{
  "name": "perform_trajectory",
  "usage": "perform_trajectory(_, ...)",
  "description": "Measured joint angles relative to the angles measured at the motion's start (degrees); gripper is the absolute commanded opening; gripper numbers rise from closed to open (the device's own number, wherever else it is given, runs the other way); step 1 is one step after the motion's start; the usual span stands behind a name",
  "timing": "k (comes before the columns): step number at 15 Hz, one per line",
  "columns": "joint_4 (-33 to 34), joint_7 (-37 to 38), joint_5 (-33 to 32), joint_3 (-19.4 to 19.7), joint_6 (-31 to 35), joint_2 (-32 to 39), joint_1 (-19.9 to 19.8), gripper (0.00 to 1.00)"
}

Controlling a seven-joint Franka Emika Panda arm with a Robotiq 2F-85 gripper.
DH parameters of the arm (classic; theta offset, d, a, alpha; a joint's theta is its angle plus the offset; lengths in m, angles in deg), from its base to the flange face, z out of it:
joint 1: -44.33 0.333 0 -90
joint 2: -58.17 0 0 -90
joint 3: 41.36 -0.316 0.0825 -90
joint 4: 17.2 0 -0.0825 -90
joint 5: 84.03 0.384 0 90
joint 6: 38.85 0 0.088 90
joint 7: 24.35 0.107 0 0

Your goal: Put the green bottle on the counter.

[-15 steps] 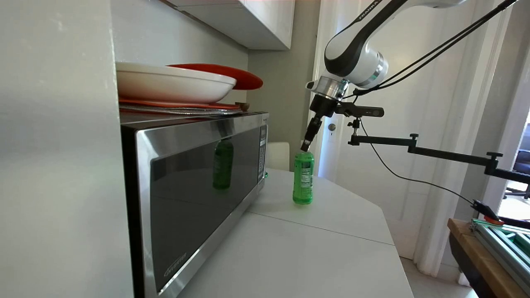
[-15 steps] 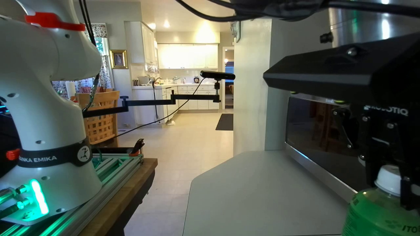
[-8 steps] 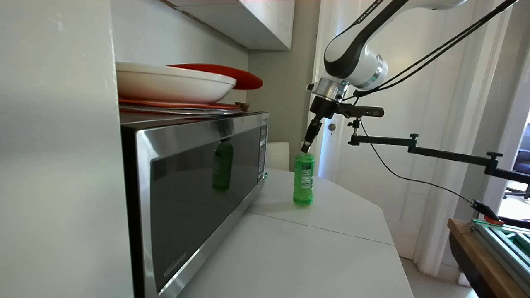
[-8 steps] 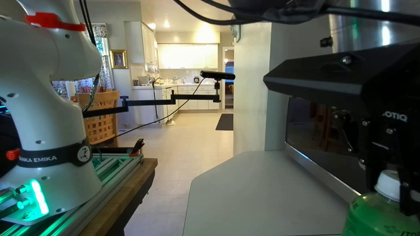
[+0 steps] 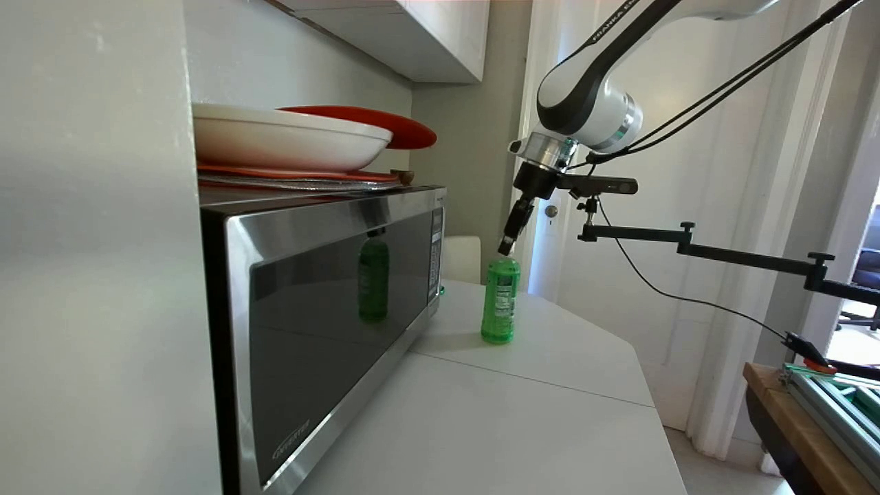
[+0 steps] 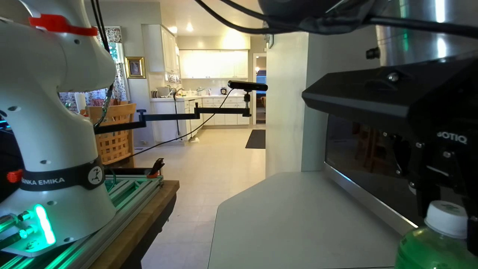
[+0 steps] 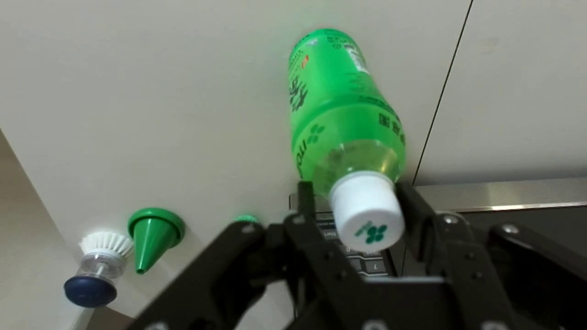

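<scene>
Between the parted fingers [image 7: 306, 199] of the gripper [image 7: 354, 189], the white cap [image 7: 367, 215] of the green bottle [image 7: 344, 105] is enclosed. In the wrist view a slim gap is seen between one finger and the cap; whether the cap is touched by the opposite finger cannot be told. The jaws are thus shown spread slightly wider than the cap. Beneath the gripper, the bottle is found on the counter [image 5: 522, 426], slightly tilted in an exterior view; its base is met by the surface.

To one side of the gripper, the microwave [image 5: 323, 323] is placed, and the bottle is mirrored in its dark door. In the wrist view, a ribbed green object [image 7: 246, 218] is mostly hidden by the gripper. Farther out past it, a green cone [image 7: 153, 233] is stood, with a brush [image 7: 97, 270] just beside it.

On top of the microwave, a white bowl [image 5: 289, 137] is stacked, and a red dish [image 5: 409, 130] is partly hidden behind it. Well apart from the gripper, the arm's base [image 6: 56, 194] is mounted near the edge of a wooden tabletop [image 6: 164, 190]. Beyond, a camera [image 6: 247, 86] is held on a jointed bracket [image 6: 220, 111]. Farthest from the gripper, white cabinets [image 6: 214, 64] are seen.
</scene>
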Motion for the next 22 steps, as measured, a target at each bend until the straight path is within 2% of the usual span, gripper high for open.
perform_trajectory(3,0.0,0.5,0.0,-0.1,0.3,0.0,0.0,1.00)
perform_trajectory(9,0.3,1.7,-0.3,-0.2,0.4,-0.6,0.0,1.00)
perform_trajectory(12,0.6,2.5,-2.3,-0.7,-1.6,-4.5,0.4,1.00)
perform_trajectory(15,0.8,4.6,-6.9,-0.9,-8.5,-12.0,2.1,1.00)
perform_trajectory(18,1.4,5.1,-8.3,-1.1,-20.3,-19.2,4.9,1.00)
perform_trajectory(22,3.3,6.9,-10.2,-1.1,-32.2,-23.4,7.9,1.00)
